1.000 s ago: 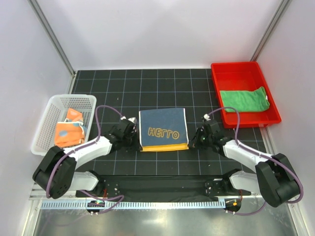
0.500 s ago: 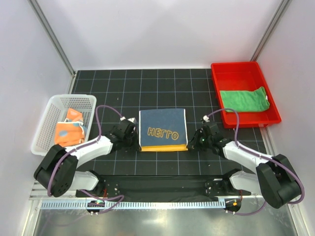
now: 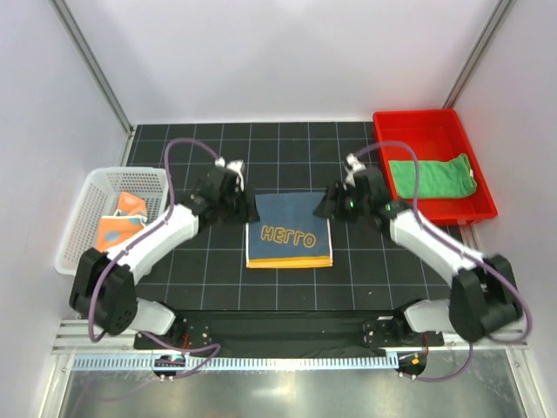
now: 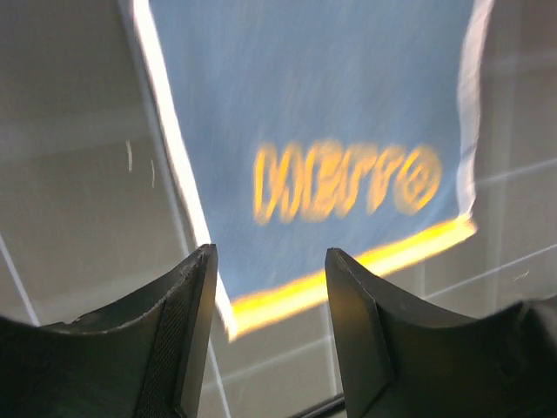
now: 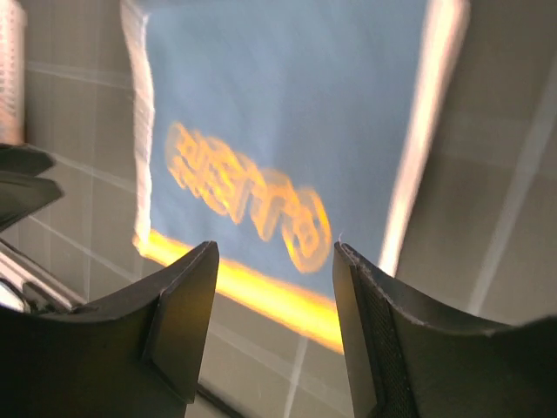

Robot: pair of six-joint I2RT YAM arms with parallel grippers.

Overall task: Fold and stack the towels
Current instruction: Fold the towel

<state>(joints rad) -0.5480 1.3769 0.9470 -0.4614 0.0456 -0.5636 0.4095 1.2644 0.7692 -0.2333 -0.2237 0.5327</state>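
A folded towel [image 3: 289, 228] lies flat mid-mat, dark blue side up with yellow lettering and a yellow strip along its near edge. My left gripper [image 3: 244, 205] hangs open over its far left corner, nothing between the fingers. My right gripper [image 3: 328, 207] hangs open over the far right corner, also empty. Both wrist views look down on the blurred towel [image 4: 313, 131] [image 5: 278, 113] past the parted jaws of the left gripper [image 4: 270, 254] and the right gripper [image 5: 277, 251]. A green towel [image 3: 432, 177] lies folded in the red tray [image 3: 416, 114]. An orange-patched towel [image 3: 122, 228] sits crumpled in the white basket [image 3: 77, 228].
The black gridded mat [image 3: 287, 148] covers the table between white side walls. The basket stands at the left edge and the red tray at the far right. A metal rail [image 3: 278, 359] runs along the near edge by the arm bases.
Both grippers were shut at the towel's near corners. They have opened, let go and swung up to the far corners. The towel lies in the same place.
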